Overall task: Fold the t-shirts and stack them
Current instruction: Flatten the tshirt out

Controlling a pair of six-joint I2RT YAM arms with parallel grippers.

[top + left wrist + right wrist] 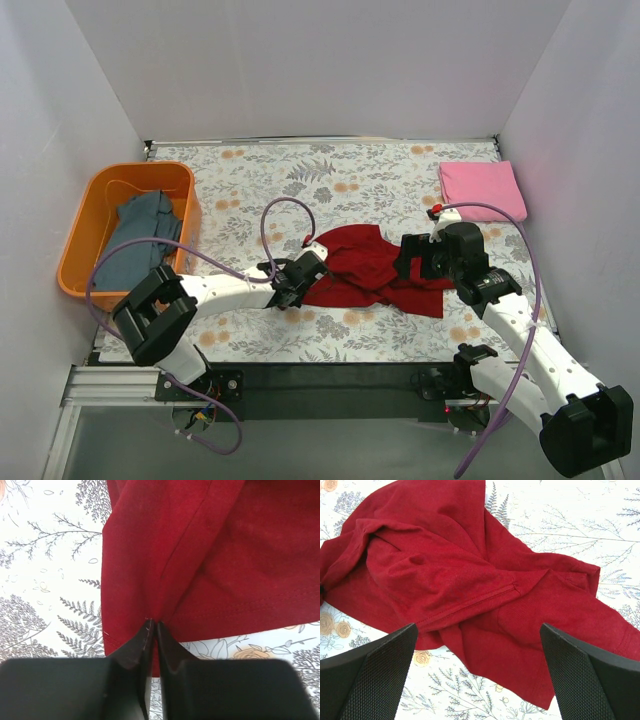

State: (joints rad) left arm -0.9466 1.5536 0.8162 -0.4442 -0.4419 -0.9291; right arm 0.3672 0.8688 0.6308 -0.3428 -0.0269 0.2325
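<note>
The dark red t-shirt (368,268) lies crumpled on the floral tablecloth at the middle of the table. My left gripper (303,272) is at its left edge, shut on a pinch of the red cloth (154,622). My right gripper (412,257) hovers at the shirt's right side, open and empty, with the red shirt (470,595) spread below its fingers. A folded pink t-shirt (481,185) lies flat at the back right. A grey-blue t-shirt (140,235) sits bunched in the orange basket.
The orange plastic basket (90,225) stands at the left edge of the table. White walls close in the left, back and right sides. The floral tablecloth (300,180) covers the table.
</note>
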